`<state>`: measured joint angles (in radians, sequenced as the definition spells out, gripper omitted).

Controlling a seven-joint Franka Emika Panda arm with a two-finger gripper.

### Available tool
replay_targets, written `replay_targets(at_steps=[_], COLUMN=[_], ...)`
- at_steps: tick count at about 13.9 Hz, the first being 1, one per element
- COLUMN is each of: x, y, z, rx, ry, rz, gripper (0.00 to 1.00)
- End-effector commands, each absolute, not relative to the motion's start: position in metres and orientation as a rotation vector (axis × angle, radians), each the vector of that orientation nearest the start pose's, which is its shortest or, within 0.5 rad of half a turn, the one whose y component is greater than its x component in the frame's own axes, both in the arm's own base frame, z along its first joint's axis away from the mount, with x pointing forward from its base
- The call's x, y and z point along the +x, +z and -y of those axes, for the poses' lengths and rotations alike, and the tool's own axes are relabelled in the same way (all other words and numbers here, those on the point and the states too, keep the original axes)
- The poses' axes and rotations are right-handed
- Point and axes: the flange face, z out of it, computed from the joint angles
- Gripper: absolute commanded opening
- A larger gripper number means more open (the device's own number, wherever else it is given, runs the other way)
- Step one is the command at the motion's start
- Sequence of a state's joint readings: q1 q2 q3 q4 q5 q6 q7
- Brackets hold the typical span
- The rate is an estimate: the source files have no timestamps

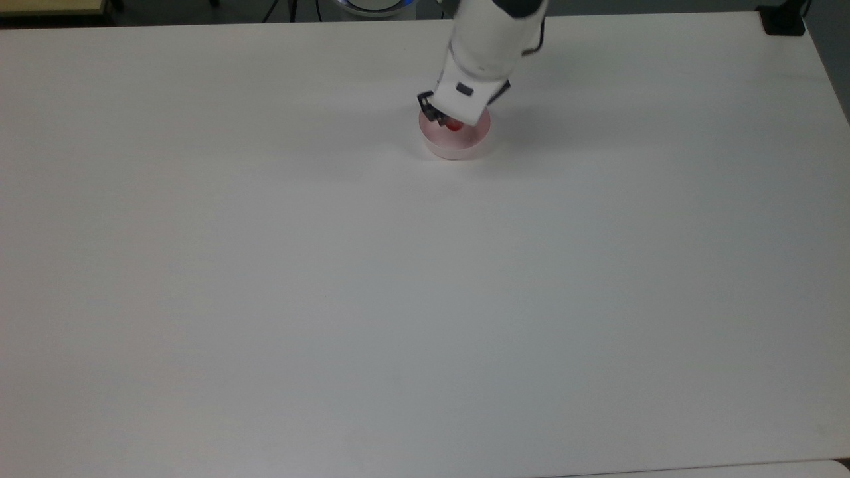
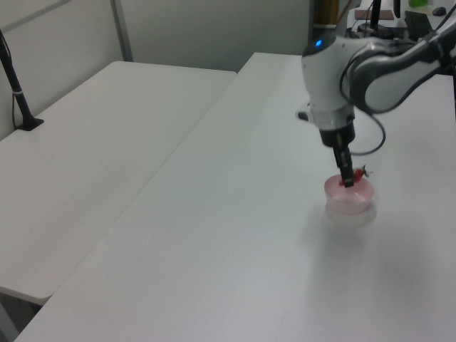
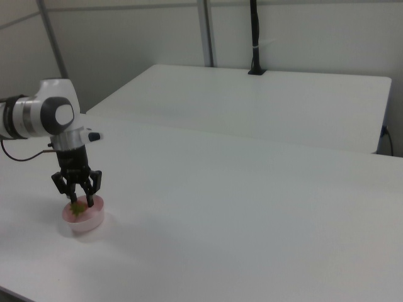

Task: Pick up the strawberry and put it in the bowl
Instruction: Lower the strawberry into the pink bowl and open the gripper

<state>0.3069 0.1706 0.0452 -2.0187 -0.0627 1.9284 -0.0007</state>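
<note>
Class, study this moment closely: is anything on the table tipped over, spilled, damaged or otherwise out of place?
Nothing stands out. The bowl sits upright on the white table, and the gripper holds the strawberry at the bowl's rim. No spill or damage shows.

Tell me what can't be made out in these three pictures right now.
- Top view: the gripper covers the far half of the bowl and most of the strawberry.
- Left view: one finger crosses the strawberry; whether it is released is unclear.
- Right view: the bowl's floor lies behind its near wall.
</note>
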Motion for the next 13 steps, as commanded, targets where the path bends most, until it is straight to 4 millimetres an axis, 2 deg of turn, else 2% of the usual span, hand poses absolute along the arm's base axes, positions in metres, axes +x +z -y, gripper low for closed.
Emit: replay_targets(at_steps=[1,2,3,6,7,10,13], x=[0.523,0.525,0.529,0.551,0.555,0.563,0.56], y=[0.34,0.348,0.366,0.465,0.483,0.525,0.543], z=[-0.2,-0.197,-0.194,-0.142,-0.133,-0.089,-0.073], rx=[-3.178,-3.183,-3.184,-3.195,-3.203,-3.215,-3.215], ry=[0.367,0.35,0.301,0.125,0.119,0.093,0.107], rz=[0.504,0.485,0.464,0.29,0.264,0.131,0.08], gripper=[1.0,1.0,1.0,1.0,1.0,1.0,1.0])
